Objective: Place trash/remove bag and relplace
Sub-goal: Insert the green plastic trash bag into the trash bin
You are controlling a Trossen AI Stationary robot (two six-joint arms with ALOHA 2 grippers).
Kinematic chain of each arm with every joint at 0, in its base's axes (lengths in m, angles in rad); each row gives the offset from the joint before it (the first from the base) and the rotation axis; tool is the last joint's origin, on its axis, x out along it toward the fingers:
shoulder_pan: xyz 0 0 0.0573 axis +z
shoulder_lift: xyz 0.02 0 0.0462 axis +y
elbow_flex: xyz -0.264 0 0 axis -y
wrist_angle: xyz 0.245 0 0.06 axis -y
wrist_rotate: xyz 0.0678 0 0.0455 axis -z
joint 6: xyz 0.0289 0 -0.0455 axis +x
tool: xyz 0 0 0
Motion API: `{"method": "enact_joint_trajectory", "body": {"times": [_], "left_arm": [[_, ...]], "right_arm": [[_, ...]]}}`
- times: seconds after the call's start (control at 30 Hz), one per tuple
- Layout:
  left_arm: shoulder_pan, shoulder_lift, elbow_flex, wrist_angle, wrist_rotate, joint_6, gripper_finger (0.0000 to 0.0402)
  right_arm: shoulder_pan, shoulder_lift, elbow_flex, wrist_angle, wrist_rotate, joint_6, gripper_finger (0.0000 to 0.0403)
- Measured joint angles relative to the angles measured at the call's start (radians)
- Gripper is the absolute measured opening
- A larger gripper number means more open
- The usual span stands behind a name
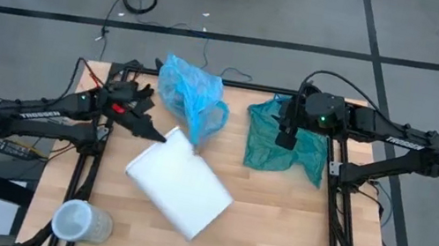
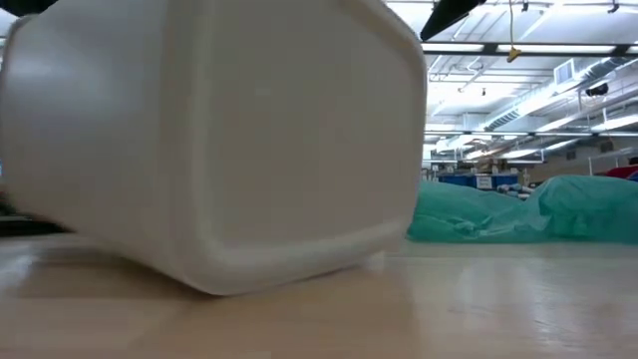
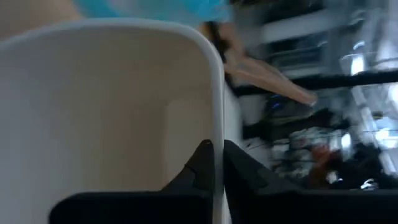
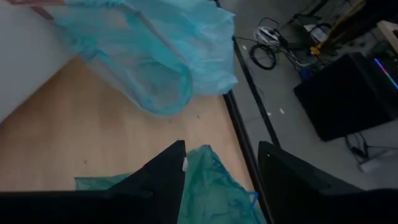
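The white bin (image 1: 180,186) lies tipped mid-desk, its mouth toward the far-left corner. The left gripper (image 3: 217,163) is clamped on its rim. The sky-blue bag (image 1: 191,91) lies outside the bin, toward the far edge. Above the teal-green bag (image 1: 284,145) hovers the right gripper (image 4: 221,165), fingers apart. A clear jar (image 1: 76,222), seen only from above, stands at the near-left corner.

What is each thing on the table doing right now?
White bin: tipped on its side.
Blue bag: out of the bin, crumpled by its mouth.
Teal-green bag: lying flat.
Clear cup: upright.
Left hand: shut on the bin's rim.
Right hand: open above the teal-green bag.
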State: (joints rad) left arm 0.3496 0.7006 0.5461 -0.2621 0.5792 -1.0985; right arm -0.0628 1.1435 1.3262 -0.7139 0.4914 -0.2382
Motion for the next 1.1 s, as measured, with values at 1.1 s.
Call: {"method": "enact_joint_trajectory", "body": {"times": [1.1], "left_arm": [[-0.387, 0.699, 1.234, -1.020, -0.443, 0.501, 0.0017]], "right_arm": [[-0.001, 0.000, 0.000, 0.005, 0.020, 0.021, 0.0153]]}}
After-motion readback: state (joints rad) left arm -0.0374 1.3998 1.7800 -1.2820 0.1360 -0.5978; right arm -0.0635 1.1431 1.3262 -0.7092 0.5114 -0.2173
